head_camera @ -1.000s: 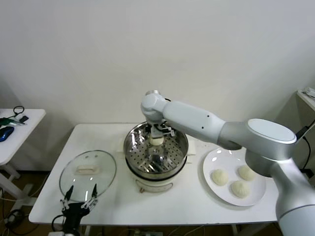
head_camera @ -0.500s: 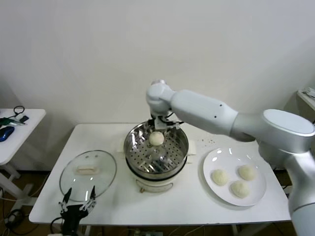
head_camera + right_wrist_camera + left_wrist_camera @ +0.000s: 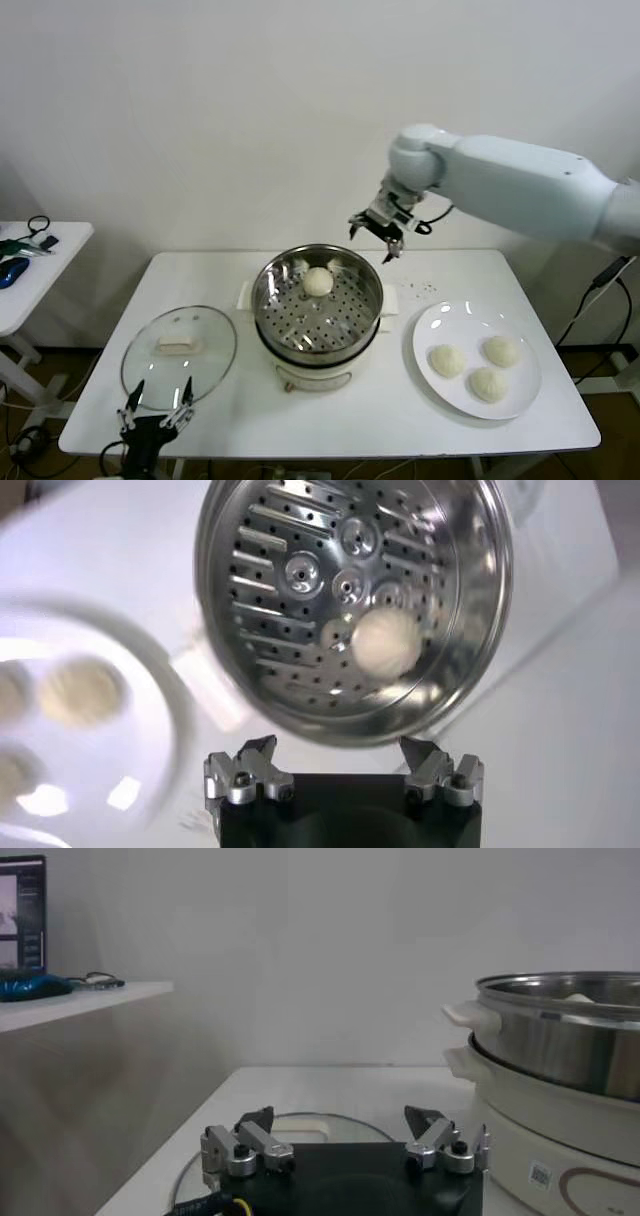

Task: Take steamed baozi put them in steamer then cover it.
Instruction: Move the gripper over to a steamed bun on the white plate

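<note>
One baozi (image 3: 317,282) is seen in the steamer (image 3: 317,325); the right claw (image 3: 376,234) is held spread and empty above it, the left claw (image 3: 158,410) spread beside the cover (image 3: 178,355).

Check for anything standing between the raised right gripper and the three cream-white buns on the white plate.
Nothing visible does. The right gripper, open and empty, hangs above the shiny steel steamer's far right rim; the three cream-white buns lie uncovered on the round white plate beside it.

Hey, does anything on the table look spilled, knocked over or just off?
Nothing stands out. One baozi sits on the steamer tray, three on the plate, and the cover lies flat beside the steamer. A few dark specks dot the table behind the plate; I cannot tell what they are.
</note>
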You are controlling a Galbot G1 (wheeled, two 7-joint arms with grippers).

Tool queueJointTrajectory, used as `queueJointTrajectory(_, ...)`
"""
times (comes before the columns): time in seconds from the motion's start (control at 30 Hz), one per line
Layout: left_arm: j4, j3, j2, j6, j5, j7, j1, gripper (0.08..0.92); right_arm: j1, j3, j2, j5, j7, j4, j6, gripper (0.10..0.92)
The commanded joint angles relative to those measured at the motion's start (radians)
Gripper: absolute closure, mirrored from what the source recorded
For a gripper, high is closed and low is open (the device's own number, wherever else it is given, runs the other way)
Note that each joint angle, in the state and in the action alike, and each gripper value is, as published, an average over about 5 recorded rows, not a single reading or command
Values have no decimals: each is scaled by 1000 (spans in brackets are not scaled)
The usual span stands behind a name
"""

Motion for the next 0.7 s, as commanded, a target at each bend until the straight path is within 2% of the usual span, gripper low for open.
queueJointTrajectory(0.03,-6,3,-1,5,1,-1,-3,177,-30,-81,-254,229,16,80,-268,203)
queueJointTrajectory(0.37,-13,-3,-6,13,4,-1,3,177,-339,66,-350,74,36,78,-289,203)
queueJointTrajectory(0.7,-11,-7,-12,10,11,-1,14,177,-554,224,-338,-51,64,13,-286,203)
